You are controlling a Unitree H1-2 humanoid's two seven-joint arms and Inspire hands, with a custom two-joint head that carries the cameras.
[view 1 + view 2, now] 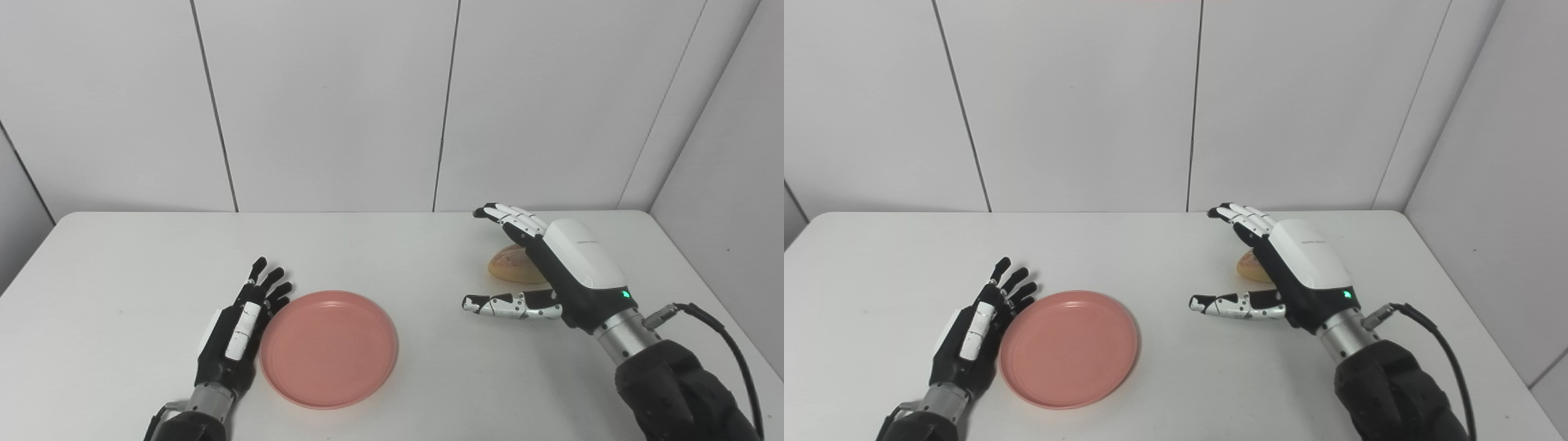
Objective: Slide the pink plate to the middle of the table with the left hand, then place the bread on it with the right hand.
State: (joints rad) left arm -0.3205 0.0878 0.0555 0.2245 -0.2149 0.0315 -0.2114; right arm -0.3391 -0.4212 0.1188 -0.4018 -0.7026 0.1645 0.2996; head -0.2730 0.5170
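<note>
Left hand (pixel 236 331), fingers spread and holding nothing, flat against the pink plate's (pixel 329 348) left rim. Bare table (pixel 122 275) between the plate and the right hand (pixel 554 263). That hand hangs unclenched beside the bread (pixel 511 262); right eye view hides most of the loaf.

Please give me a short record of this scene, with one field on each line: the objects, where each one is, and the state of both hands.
surface: white table
plate: pink plate, empty, on the table left of centre
bread: bread, on the table at the right, partly hidden behind the right hand
left hand: left hand, open, fingers straight, against the plate's left edge
right hand: right hand, open, beside the bread, holding nothing
bread on plate: no
</note>
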